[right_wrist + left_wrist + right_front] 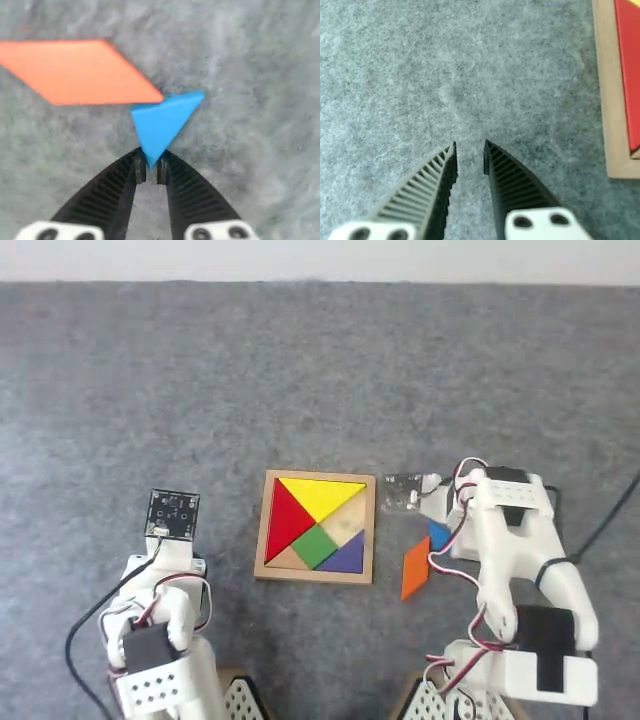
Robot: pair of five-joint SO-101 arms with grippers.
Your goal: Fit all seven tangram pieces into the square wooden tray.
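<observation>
The right gripper (148, 169) pinches one corner of a blue triangle (164, 120) between its black ribbed fingers (122, 187), which are closed tight on the tip. An orange parallelogram (75, 72) lies flat on the grey mat (250, 150), with one sharp corner meeting the triangle's edge.

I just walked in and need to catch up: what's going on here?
The right gripper pinches a corner of the blue triangle, next to the orange parallelogram, outside the tray. In the tray already sit yellow, red, green and purple pieces. The left gripper hangs open over bare mat.
</observation>
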